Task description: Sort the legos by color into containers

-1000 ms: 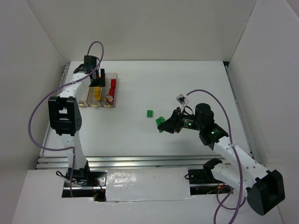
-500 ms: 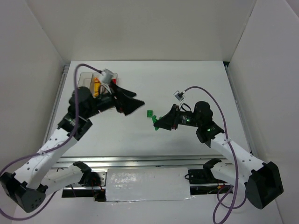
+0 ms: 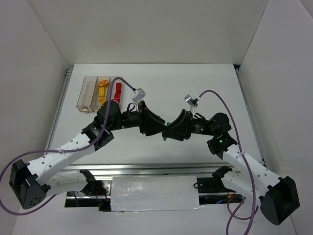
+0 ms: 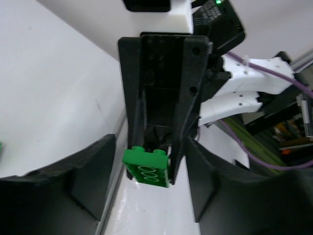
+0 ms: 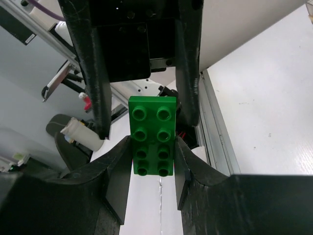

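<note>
A green lego [image 5: 152, 134], a two-by-four brick, is held off the table with my right gripper [image 5: 152, 147] shut on its near end. In the left wrist view the same brick [image 4: 147, 166] shows its underside. My left gripper [image 4: 150, 149] meets it nose to nose at mid-table [image 3: 160, 127]. Its fingers [image 5: 98, 73] flank the brick's far end with gaps still showing, so it is open. The containers [image 3: 89, 93] stand at the far left. Yellow legos [image 3: 101, 88] lie in the middle bin and red legos [image 3: 118, 91] in the right one.
A sliver of another green lego [image 4: 1, 145] shows on the table at the left wrist view's edge. White walls enclose the table on three sides. A metal rail [image 3: 146, 169] runs along the near edge by the arm bases.
My left arm swung from over the bins to mid-table, and its jaws narrowed around the brick's far end. My right gripper lifted the green brick a little to meet it.
</note>
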Robot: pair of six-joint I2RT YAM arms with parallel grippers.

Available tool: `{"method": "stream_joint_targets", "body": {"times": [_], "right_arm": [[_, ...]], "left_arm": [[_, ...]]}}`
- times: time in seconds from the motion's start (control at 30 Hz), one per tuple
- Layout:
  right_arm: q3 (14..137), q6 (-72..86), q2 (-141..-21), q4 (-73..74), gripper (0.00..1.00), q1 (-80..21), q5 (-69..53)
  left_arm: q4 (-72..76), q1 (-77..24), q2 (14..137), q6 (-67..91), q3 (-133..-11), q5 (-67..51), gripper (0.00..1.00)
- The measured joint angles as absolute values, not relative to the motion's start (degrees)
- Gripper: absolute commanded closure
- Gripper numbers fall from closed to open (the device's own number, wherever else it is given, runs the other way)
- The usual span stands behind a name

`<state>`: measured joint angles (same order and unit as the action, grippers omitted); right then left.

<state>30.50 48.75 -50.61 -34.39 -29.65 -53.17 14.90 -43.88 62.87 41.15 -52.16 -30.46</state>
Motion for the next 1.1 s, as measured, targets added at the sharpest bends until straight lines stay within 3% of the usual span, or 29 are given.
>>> {"method": "stream_joint_targets", "body": {"times": [0.13, 0.17, 0.27, 0.33, 0.4, 0.43, 0.47, 0.5, 0.67, 0.8, 0.93, 1.1], "right_arm": [[30.5, 48.9, -50.3, -35.8, 1.00, -29.8, -53.9], [30.5, 49.1, -50.3, -36.6, 1.00, -29.8, -54.1], [30.4, 50.2, -50.4, -39.4, 1.00, -29.8, -54.9], [30.4, 50.7, -50.6, -40.4, 0.99, -29.8, -55.1], [30.4, 51.1, -50.7, -41.0, 0.93, -29.8, -55.2], [30.4, 51.2, -50.8, -41.2, 0.53, -29.8, -55.3], [30.4, 51.3, -50.8, -41.2, 0.13, -29.8, -55.3], [30.4, 51.7, -50.8, -41.3, 0.01, -29.8, -55.3], [30.5, 47.4, -50.2, -34.9, 0.00, -29.7, -52.3], [30.3, 40.9, -46.5, -23.0, 0.00, -28.2, -46.3], [30.0, 36.0, -40.4, -12.3, 0.00, -26.6, -38.0], [30.0, 32.6, -37.6, -4.1, 0.00, -26.5, -32.1]], "left_arm": [[18.0, -44.4, 62.9, 42.5, -52.1, -32.2, 0.44], [18.5, -44.3, 62.9, 42.9, -52.1, -32.6, 0.55], [20.2, -44.2, 62.9, 43.9, -51.8, -33.4, 0.74], [21.0, -44.2, 62.9, 44.0, -51.8, -33.7, 0.78], [21.3, -44.2, 62.9, 44.0, -51.8, -33.9, 0.93], [21.4, -44.2, 62.9, 44.0, -51.8, -34.0, 1.00], [21.4, -44.1, 62.9, 43.9, -51.8, -34.0, 1.00], [21.4, -44.1, 62.9, 43.9, -51.8, -34.3, 1.00], [11.3, -43.5, 63.1, 38.1, -56.3, -32.1, 1.00], [-2.5, -35.5, 65.6, 27.9, -68.4, -24.1, 1.00], [-13.6, -25.0, 73.1, 15.5, -82.8, -8.1, 1.00], [-18.8, -17.8, 90.7, -1.9, -95.7, 10.2, 1.00]]}}
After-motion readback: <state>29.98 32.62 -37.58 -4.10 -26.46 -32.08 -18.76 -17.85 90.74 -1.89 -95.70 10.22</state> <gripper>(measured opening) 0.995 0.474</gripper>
